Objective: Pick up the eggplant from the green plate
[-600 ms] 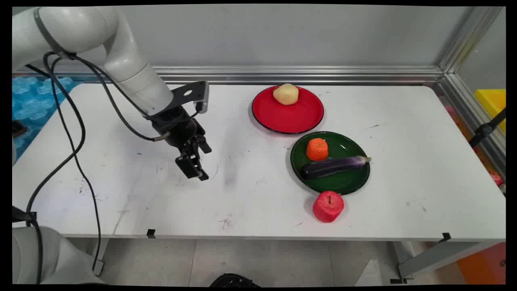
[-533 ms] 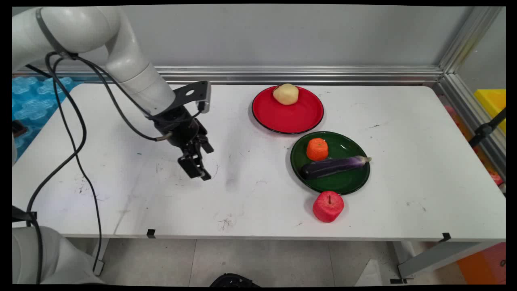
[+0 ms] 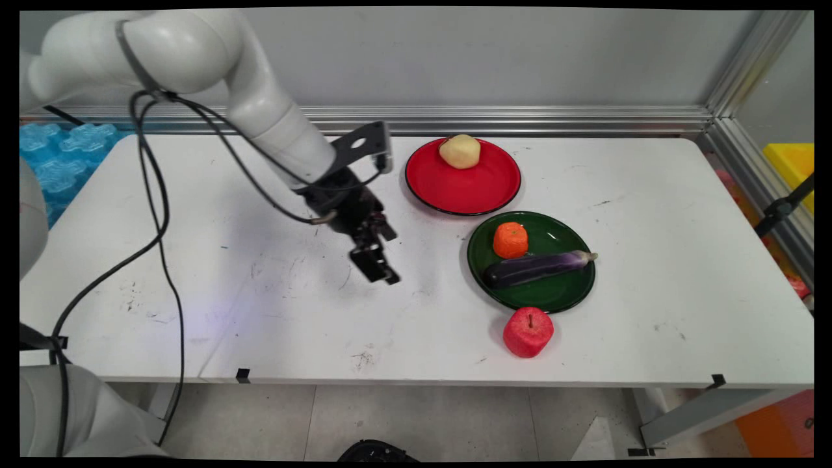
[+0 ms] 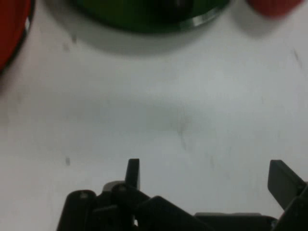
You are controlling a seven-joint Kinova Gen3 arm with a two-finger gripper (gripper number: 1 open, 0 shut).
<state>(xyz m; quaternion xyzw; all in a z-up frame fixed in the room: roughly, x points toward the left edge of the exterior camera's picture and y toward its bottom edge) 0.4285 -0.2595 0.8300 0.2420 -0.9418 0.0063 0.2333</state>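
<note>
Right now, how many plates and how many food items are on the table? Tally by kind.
Plates: 2 (red plate, green plate)
Potato: 1
Orange: 1
Eggplant: 1
Apple: 1
Total: 6

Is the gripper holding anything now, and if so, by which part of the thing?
Nothing is held. The gripper is open over bare table, with only white surface between its fingers.

No lettering, label, brand, number or sign can be read on anything in either view
</note>
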